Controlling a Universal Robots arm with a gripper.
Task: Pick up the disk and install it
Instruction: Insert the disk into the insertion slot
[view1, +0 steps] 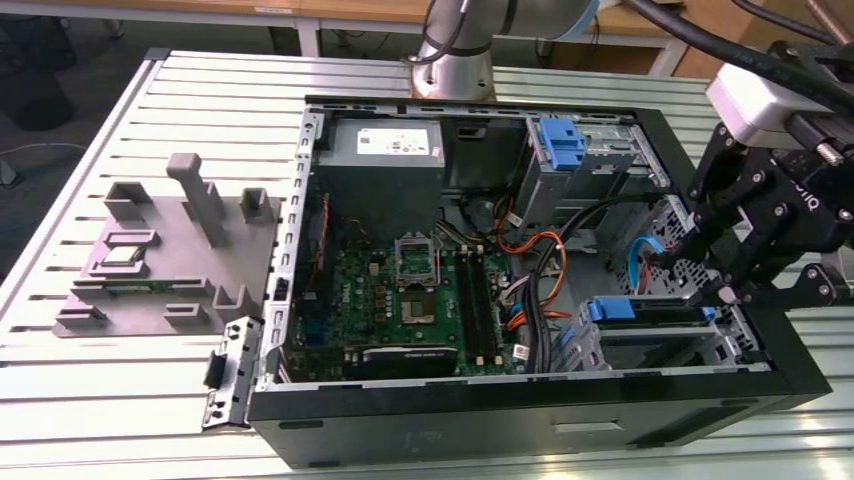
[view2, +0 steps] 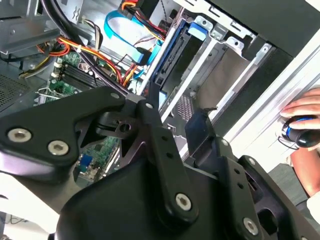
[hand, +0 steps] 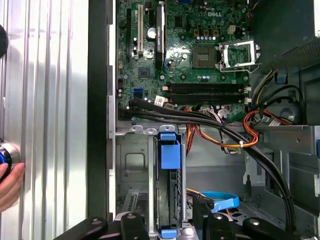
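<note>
The disk (view1: 649, 312) stands on edge in the drive cage at the front corner of the open computer case (view1: 534, 405), on the exterior view's right. Its blue rail tab (hand: 169, 150) faces up, with the dark drive body (hand: 169, 200) below it inside the metal slot. In the second wrist view the disk (view2: 172, 65) sits in the cage beyond the fingers. My gripper (view1: 763, 290) hovers just above and beside the cage. It is open, with black fingers (hand: 131, 221) on either side of the disk's edge and not touching it.
Cable bundles (hand: 225, 132) cross between the cage and the green motherboard (view1: 414, 300). A second blue bracket (view1: 566, 142) sits in the far bay. A grey fixture (view1: 174, 250) lies on the slatted table, on the exterior view's left. A person's hand (view2: 302, 125) rests beside the case.
</note>
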